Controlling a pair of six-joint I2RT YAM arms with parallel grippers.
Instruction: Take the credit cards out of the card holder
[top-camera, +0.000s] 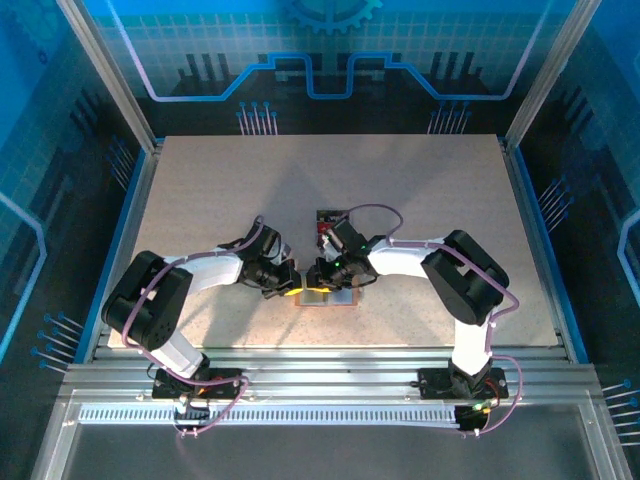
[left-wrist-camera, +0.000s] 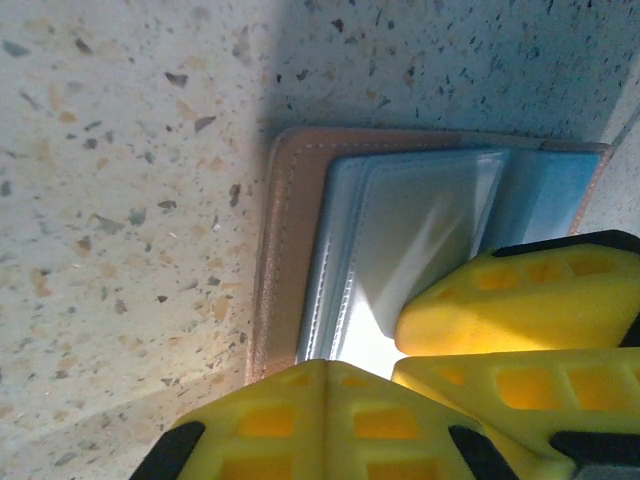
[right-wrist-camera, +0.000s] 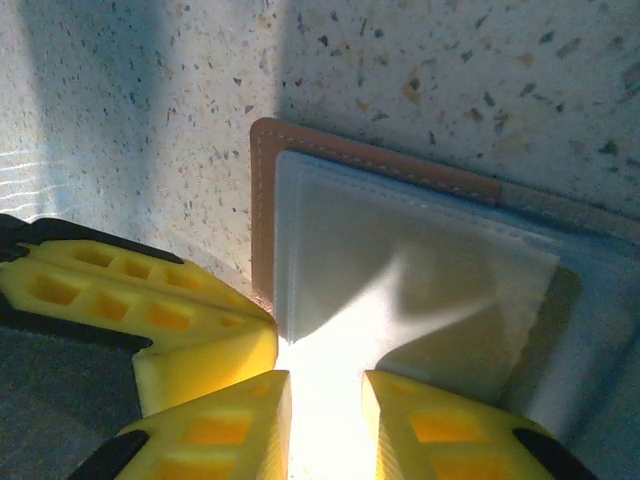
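Open tan-brown leather card holder (left-wrist-camera: 278, 250) lies flat on speckled surface (left-wrist-camera: 120, 200), lower centre of top view. Yellow-fingered left claw (left-wrist-camera: 396, 368) clenched, tips at holder's edge, likely pinning it. Right claw (right-wrist-camera: 326, 400) narrowly parted astride clear plastic sleeve (right-wrist-camera: 400, 250); cannot tell if gripping. Step: extracting card. Next: pinch card edge, slide out along sleeve.

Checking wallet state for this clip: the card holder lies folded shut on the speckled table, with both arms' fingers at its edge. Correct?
No: the left wrist view shows the card holder lying open, clear sleeves exposed, on the speckled table, with both arms' fingers at its edge.
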